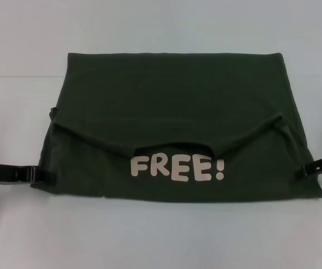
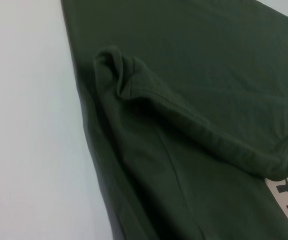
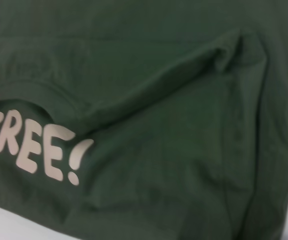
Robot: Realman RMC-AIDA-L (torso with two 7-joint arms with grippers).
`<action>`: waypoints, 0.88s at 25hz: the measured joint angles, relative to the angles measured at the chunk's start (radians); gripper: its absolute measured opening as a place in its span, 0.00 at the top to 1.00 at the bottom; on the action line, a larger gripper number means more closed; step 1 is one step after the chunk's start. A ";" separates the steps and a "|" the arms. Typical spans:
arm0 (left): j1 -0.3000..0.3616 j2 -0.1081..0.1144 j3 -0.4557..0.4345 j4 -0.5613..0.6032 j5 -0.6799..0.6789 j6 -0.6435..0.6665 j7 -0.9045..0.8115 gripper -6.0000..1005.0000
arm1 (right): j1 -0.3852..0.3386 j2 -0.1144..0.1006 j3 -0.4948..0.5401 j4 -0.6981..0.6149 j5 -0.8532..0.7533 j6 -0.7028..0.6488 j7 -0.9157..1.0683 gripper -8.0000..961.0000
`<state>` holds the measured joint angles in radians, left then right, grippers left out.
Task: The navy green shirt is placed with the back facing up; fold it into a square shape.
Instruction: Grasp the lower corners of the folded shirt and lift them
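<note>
The pale table [image 1: 161,241] carries the navy green shirt [image 1: 172,95] across its middle, the far part folded toward the near edge so that a curved folded hem lies just above the white print "FREE!" [image 1: 177,168], which the head view shows whole, while the left wrist view catches only its first letters beside a puckered fold and the right wrist view shows the whole word close up. The left gripper [image 1: 42,176] reaches in low and level at the shirt's near-left corner and the right gripper [image 1: 309,170] likewise at its near-right edge, each touching the cloth's border, though whether their fingers are spread or pinching cannot be told.
</note>
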<state>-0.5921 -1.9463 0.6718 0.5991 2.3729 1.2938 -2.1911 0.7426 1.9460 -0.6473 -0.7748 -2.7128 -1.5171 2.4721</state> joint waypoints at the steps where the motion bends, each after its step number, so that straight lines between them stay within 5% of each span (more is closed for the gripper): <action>1: 0.000 0.000 0.000 0.000 0.000 0.000 0.000 0.96 | 0.001 0.003 0.000 0.001 0.008 0.003 -0.003 0.08; 22: -0.007 0.000 -0.011 0.001 -0.001 -0.009 -0.001 0.96 | 0.019 0.016 -0.024 0.088 -0.002 0.076 -0.005 0.10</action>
<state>-0.5993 -1.9465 0.6611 0.5998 2.3717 1.2852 -2.1918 0.7613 1.9624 -0.6710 -0.6868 -2.7147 -1.4408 2.4672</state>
